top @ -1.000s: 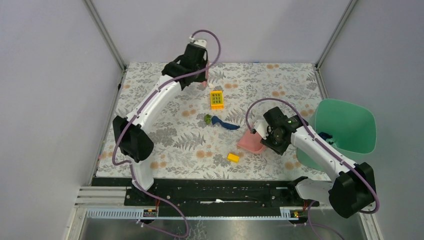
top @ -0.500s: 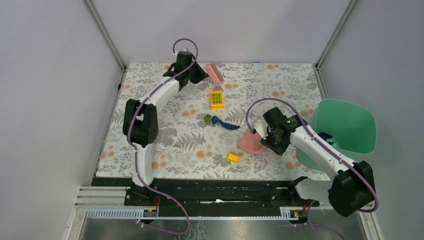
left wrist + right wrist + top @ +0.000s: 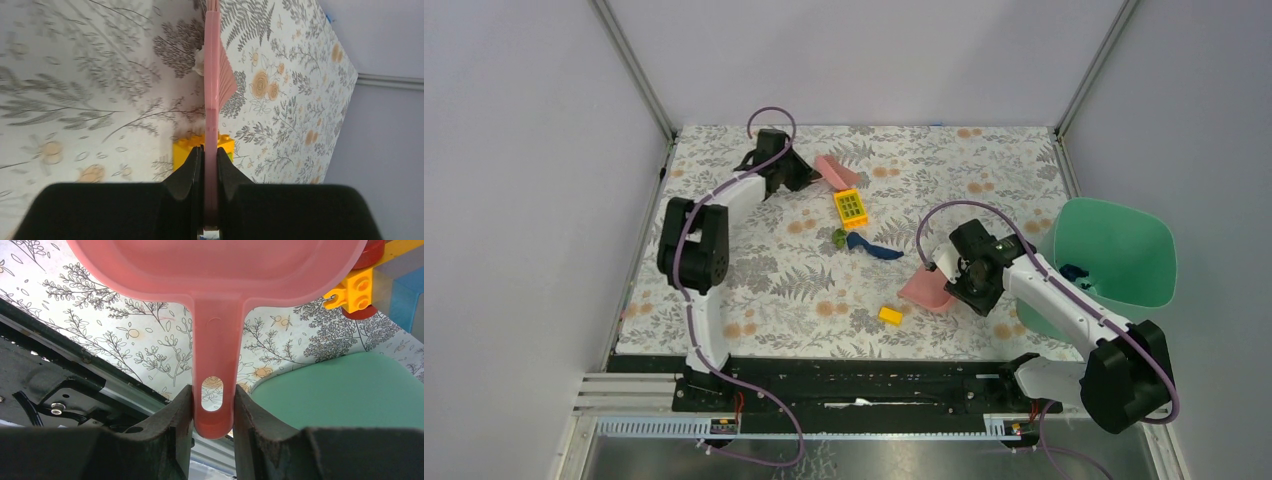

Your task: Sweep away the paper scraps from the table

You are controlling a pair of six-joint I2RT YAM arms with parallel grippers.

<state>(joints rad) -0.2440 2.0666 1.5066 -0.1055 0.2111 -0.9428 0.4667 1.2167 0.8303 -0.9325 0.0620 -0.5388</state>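
Note:
A dark blue paper scrap [image 3: 872, 247] lies mid-table [image 3: 754, 300], and a white scrap [image 3: 199, 59] rests by the bristles in the left wrist view. My left gripper [image 3: 808, 178] [image 3: 210, 162] is shut on the pink comb-like brush [image 3: 834, 171] [image 3: 212, 95], held edge-on at the far left, its tip beside a flat yellow block [image 3: 851, 208] [image 3: 182, 150]. My right gripper [image 3: 951, 283] [image 3: 213, 400] is shut on the handle of the pink dustpan [image 3: 925, 290] [image 3: 215, 270], which sits just right of the blue scrap.
A green tray [image 3: 1124, 250] [image 3: 350, 390] stands at the right edge with a small dark blue bit [image 3: 1072, 271] at its near rim. A small yellow block [image 3: 890, 315] lies near the front. A small green lump [image 3: 838, 237] touches the blue scrap's left end.
My left arm has folded back and lowered, carrying the brush from the far edge down to the flat yellow block, which has shifted and turned slightly. The right arm has barely moved.

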